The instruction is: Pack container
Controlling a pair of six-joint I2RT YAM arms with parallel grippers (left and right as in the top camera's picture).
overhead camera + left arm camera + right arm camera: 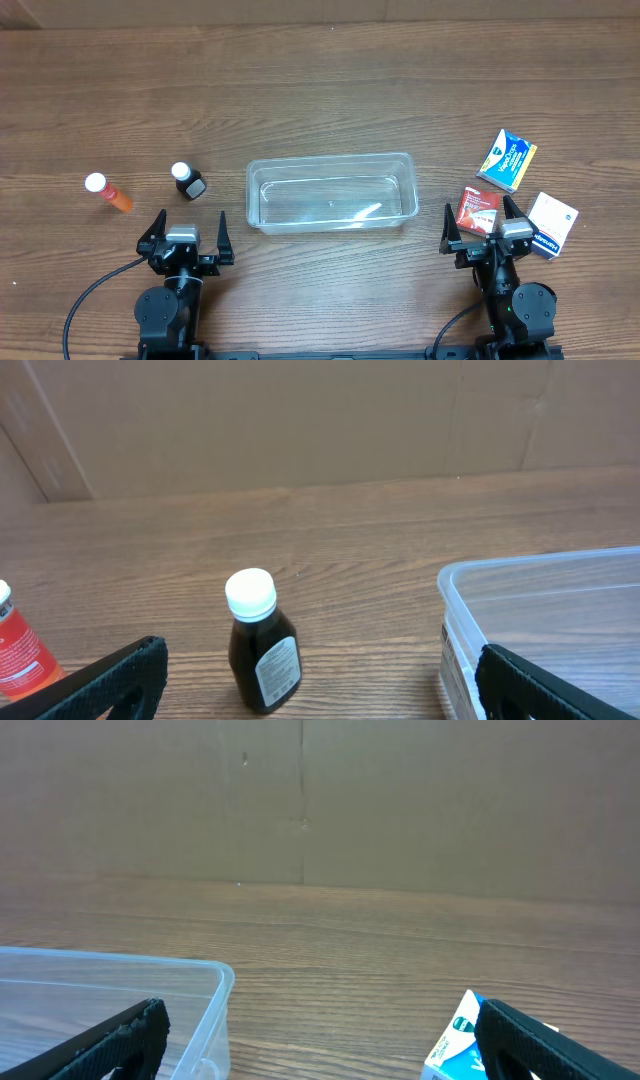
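Observation:
The clear plastic container [330, 159] stands empty at the table's middle. My left gripper [189, 222] is open and empty, near the front edge, left of the container. A dark bottle with a white cap [187, 181] stands upright just beyond it. In the left wrist view the bottle [262, 656] stands ahead between the open fingers [322, 705], with the container [540, 564] at the right. My right gripper [480, 218] is open, right of the container, with a red box [478, 208] between its fingers seen from above. The right wrist view shows the open fingers [320, 1062] and the container's corner [120, 964].
An orange bottle with a white cap [110, 192] stands at the far left and also shows in the left wrist view [20, 655]. A blue and yellow box [508, 160] and a white box [552, 225] lie at the right. The blue box's corner [455, 1042] shows in the right wrist view.

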